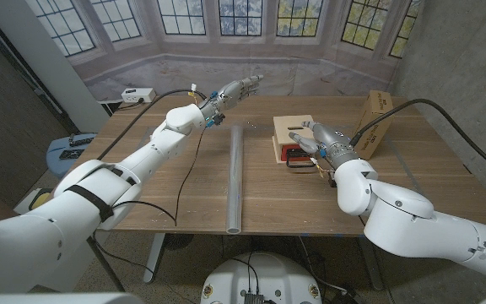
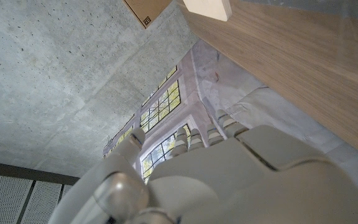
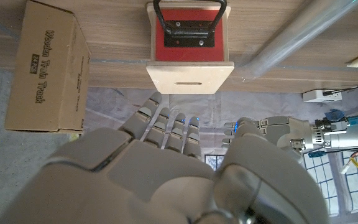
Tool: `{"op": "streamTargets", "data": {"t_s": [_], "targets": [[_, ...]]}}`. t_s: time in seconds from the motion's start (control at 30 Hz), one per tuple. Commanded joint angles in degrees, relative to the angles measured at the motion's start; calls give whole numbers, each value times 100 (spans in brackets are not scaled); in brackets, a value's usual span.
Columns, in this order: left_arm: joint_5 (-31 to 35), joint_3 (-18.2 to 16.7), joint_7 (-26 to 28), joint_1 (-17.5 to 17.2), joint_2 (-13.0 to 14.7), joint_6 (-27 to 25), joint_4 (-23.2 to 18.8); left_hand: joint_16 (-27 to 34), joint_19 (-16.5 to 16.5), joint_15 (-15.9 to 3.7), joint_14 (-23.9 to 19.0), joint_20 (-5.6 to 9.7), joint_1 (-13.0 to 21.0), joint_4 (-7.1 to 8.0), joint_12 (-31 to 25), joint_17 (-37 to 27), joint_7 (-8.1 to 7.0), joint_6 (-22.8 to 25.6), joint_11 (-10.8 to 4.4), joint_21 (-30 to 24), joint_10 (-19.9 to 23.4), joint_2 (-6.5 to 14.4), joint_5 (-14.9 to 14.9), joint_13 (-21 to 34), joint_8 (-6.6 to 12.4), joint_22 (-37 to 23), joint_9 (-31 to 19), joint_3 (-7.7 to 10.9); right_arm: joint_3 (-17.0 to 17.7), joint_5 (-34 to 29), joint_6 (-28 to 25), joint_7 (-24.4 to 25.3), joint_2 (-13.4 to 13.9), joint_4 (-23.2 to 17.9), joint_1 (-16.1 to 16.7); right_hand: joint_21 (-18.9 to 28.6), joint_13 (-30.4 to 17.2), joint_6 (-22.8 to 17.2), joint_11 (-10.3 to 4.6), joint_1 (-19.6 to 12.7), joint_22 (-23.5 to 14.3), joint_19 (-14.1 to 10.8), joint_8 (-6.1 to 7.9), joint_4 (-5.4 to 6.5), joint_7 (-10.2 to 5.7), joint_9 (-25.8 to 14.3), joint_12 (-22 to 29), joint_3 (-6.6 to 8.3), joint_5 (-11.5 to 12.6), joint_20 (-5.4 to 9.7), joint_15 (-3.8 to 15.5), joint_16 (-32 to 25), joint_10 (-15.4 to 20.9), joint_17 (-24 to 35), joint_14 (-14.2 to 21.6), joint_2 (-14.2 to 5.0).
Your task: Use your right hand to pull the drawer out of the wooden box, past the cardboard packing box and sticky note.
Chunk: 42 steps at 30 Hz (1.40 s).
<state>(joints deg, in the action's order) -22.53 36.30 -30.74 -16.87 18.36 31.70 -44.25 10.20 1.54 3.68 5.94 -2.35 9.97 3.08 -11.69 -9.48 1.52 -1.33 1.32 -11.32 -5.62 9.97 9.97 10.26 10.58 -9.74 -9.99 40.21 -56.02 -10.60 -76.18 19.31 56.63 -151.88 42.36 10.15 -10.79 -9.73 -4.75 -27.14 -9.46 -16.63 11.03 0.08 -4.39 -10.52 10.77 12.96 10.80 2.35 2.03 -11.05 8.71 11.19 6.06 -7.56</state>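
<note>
The wooden box (image 1: 292,128) sits right of the table's middle, its red drawer front (image 1: 297,154) and black handle (image 1: 299,162) on the side nearer me. The right wrist view shows the box (image 3: 190,70), red front (image 3: 188,46) and handle (image 3: 189,14) past my fingers. My right hand (image 1: 322,140) hovers at the box's right side with fingers spread, holding nothing. The cardboard packing box (image 1: 373,122) stands right of it. My left hand (image 1: 233,90) is raised over the far table, fingers extended and empty.
A grey tube (image 1: 234,177) lies lengthwise down the table's middle, left of the wooden box. A white device (image 1: 137,95) sits beyond the far left corner, and a blue stool (image 1: 67,152) stands left of the table. A black cable (image 1: 184,181) trails across the left half.
</note>
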Motion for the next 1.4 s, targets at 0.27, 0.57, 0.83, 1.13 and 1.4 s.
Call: {"op": "streamTargets", "data": {"t_s": [0.27,0.57,0.83,1.13,1.4], "targets": [[55,72,-83,31,-39,53,68,4,28,-28,-20,-18,53,-3,7,-18,-5,4,-25,7,0,11,19,23,-2,-25,-22,-32,-1172,-3894,-380,-3549,-288,346,-399,19,-17,-117,-52,165,-12,53,39,54,-20,-19,52,-37,-15,200,371,-65,107,24,37,-15],[54,84,-114,51,-73,74,129,5,30,-25,-22,-15,57,2,9,-19,2,-28,-21,7,3,19,19,24,-15,-25,-22,-46,-1523,-5278,-346,-4916,-387,630,-602,23,-16,-155,7,276,-12,80,45,110,-19,-19,63,-57,-9,196,416,-78,157,27,70,-40],[64,88,-92,45,-76,56,116,6,32,-24,-27,-18,61,3,9,-18,1,-26,-25,7,7,21,19,24,-14,-25,-22,-53,-1202,-6128,144,-5831,-467,851,-357,18,-15,-177,-25,334,-12,116,47,131,-32,-19,64,-65,-4,200,451,-72,179,19,76,-42],[75,94,-42,-19,-34,-20,-16,6,34,-25,-29,-15,66,4,12,-18,0,-33,-28,7,7,25,19,25,-15,-25,-23,-61,-54,-6817,1238,-6666,-822,1128,520,16,-14,-212,-37,385,-12,161,52,140,-54,-19,78,-68,4,197,476,-76,245,1,126,-38],[81,108,-40,-43,-13,-84,-73,5,38,-26,-29,-14,72,6,15,-18,0,-38,-30,5,4,30,20,25,-15,-26,-24,-68,872,-7065,2135,-6992,-1266,1324,1221,6,-14,-234,-37,434,-12,214,54,161,-52,-20,80,-74,9,194,464,-68,273,-3,121,-44]]}}
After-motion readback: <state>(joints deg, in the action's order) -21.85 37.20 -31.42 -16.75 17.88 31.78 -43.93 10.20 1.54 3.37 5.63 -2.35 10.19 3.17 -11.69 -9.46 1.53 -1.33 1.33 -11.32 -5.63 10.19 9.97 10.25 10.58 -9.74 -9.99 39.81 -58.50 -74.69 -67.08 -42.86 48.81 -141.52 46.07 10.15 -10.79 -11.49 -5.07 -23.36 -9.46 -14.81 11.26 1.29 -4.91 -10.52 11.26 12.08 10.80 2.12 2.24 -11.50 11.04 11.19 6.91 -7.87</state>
